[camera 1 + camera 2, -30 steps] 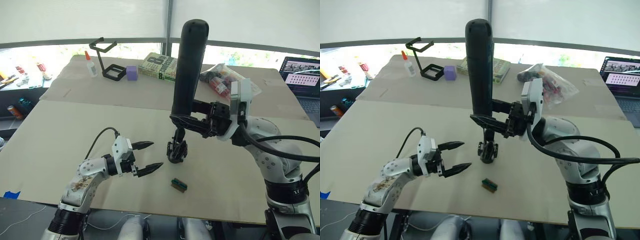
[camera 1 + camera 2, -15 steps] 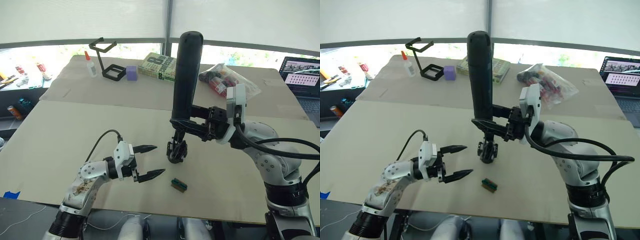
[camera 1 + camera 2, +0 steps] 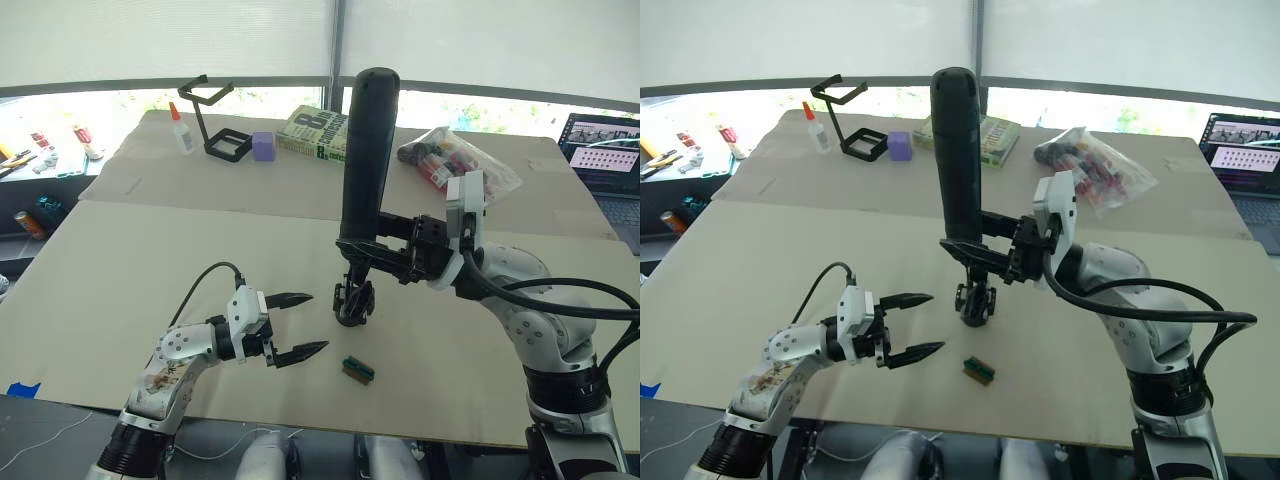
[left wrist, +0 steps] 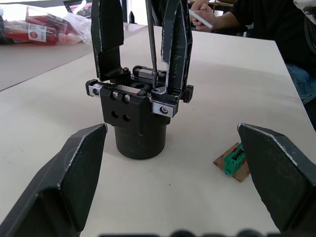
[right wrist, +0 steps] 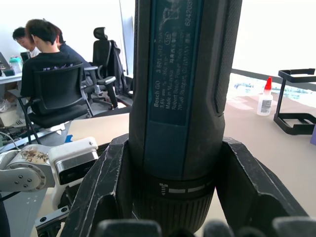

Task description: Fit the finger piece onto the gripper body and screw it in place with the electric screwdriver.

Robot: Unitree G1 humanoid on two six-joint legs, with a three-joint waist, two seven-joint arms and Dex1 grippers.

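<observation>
The gripper body (image 4: 134, 120) stands upright on its round base near the middle of the counter (image 3: 150, 260), toward the front edge, with two black fingers rising from its top; which of them is the finger piece cannot be told. The thin metal bit (image 4: 151, 39) of the electric screwdriver (image 3: 364, 160) comes down between those two fingers and its tip meets the top of the block. The screwdriver stands nearly upright over the gripper body, its rounded end topmost, and the right gripper (image 3: 372, 248) pinches it around the lower part of its barrel, one finger on each side.

Just beside the gripper body, nearer the front edge, lies a small green-and-brown block (image 3: 357, 369). The left gripper (image 3: 303, 323) hovers low over the counter to the left of the gripper body, apart from it, fingers spread wide and holding nothing, pointing at the body and the small block.

Along the far edge of the counter, well apart from the work, stand a black wire-frame stand (image 3: 215, 125), a small glue bottle (image 3: 182, 130) with a red tip toward the far left corner, a purple cube (image 3: 263, 146) just beside the stand and a book (image 3: 318, 133). A clear bag of packets (image 3: 455, 155) lies toward the far right, and a laptop (image 3: 603, 160) sits at the far right corner. In the wrist views, people sit at desks beyond the counter
</observation>
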